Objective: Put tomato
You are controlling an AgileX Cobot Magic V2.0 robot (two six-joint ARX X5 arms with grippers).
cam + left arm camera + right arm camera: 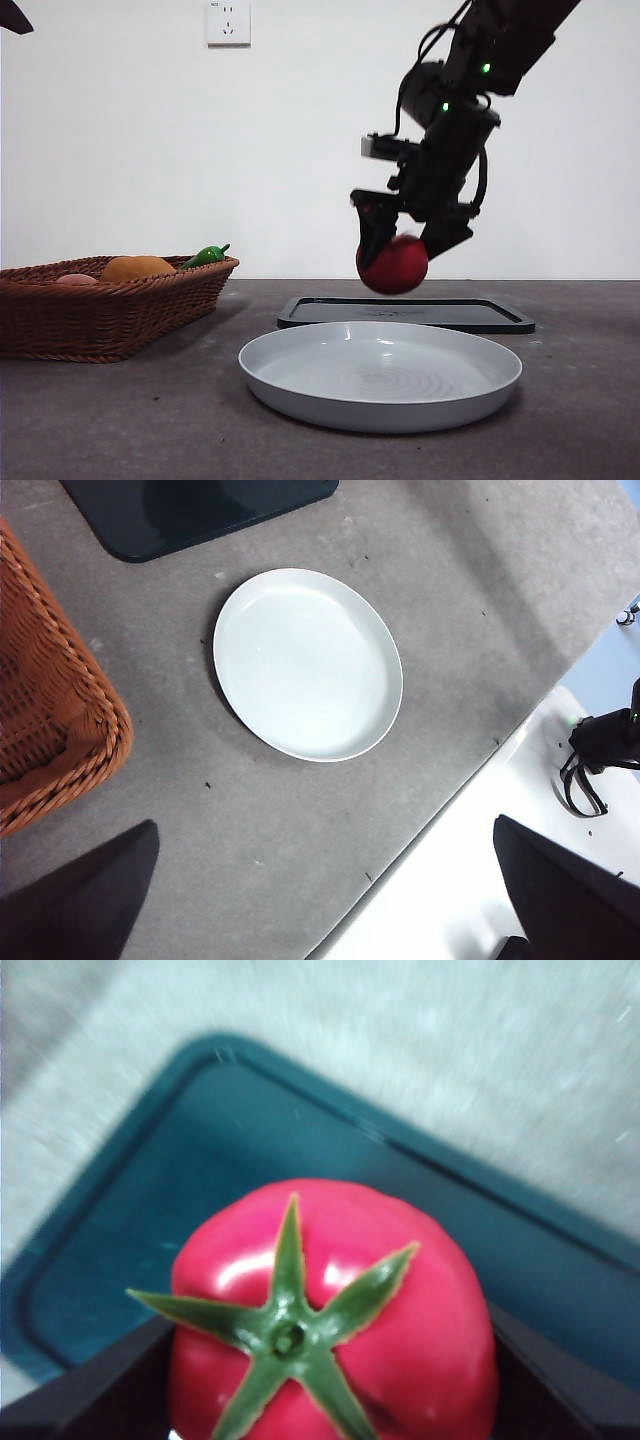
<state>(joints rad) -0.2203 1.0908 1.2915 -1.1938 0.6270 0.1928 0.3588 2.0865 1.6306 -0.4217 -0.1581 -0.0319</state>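
While the tomato (393, 265) is clamped in the right gripper (400, 240), it is held above the dark tray (405, 312), behind the white plate (380, 375).

From above, my left pincer (325, 900) hung over the grey table (470, 650), its two black jaws standing wide apart. A white plate (307, 664) lay bare on the table between a woven basket (45, 730) and the table's edge. A dark tray (200, 510) sat just beyond the plate. Black cabling (600, 755) showed past the table's edge.
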